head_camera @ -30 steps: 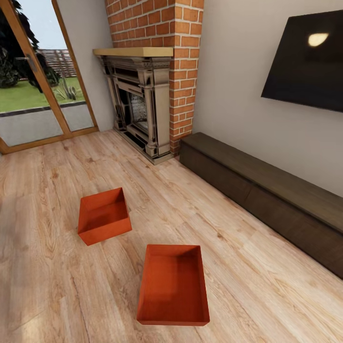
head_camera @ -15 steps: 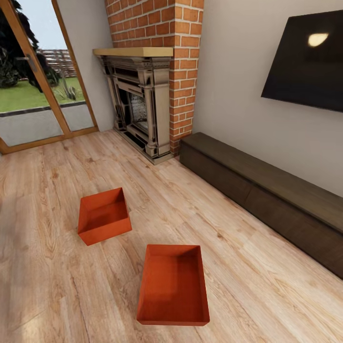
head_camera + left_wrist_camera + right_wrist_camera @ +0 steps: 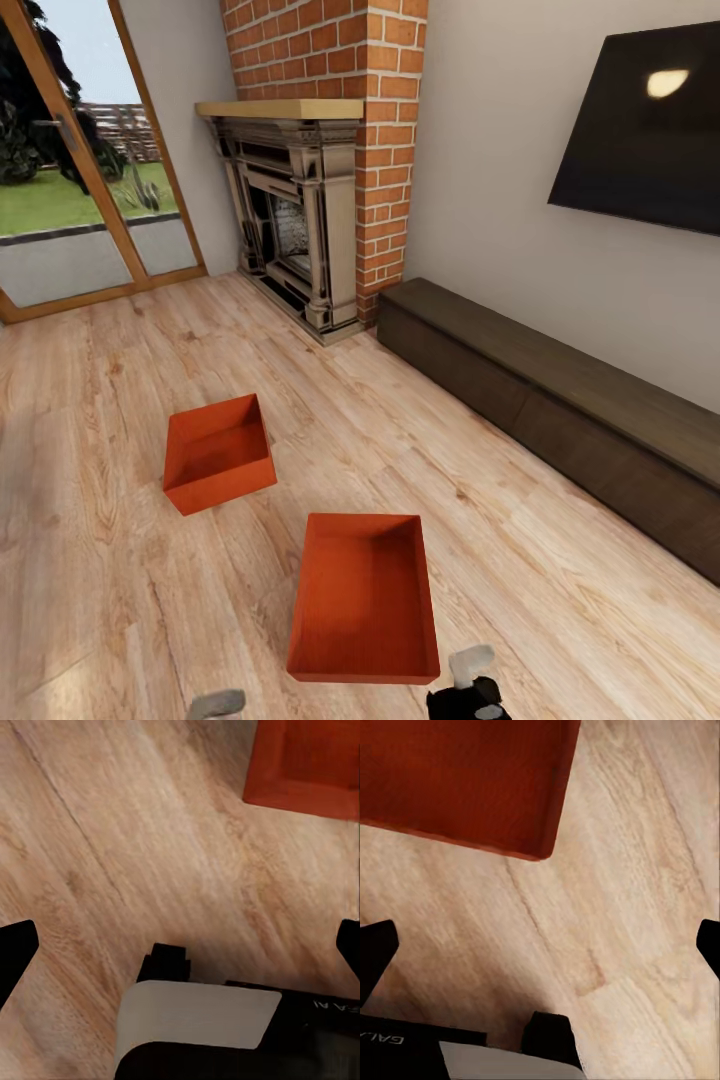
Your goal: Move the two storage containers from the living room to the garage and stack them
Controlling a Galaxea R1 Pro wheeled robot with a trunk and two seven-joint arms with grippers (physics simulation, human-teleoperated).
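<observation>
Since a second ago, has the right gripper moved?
Yes. The right gripper has risen into the head view's lower edge, just to the right of the near container's near right corner; that container and the fireplace sit unchanged.

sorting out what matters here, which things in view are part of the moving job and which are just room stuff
Part of the job:
- nearer orange-red open-top rectangular bin, on the light wood-plank floor
- farther orange-red open-top bin, same floor, apart from the first
- left gripper and right gripper, both open

Just room stuff:
- red brick fireplace
- black wall TV
- long dark wooden bench
- glass patio door
</observation>
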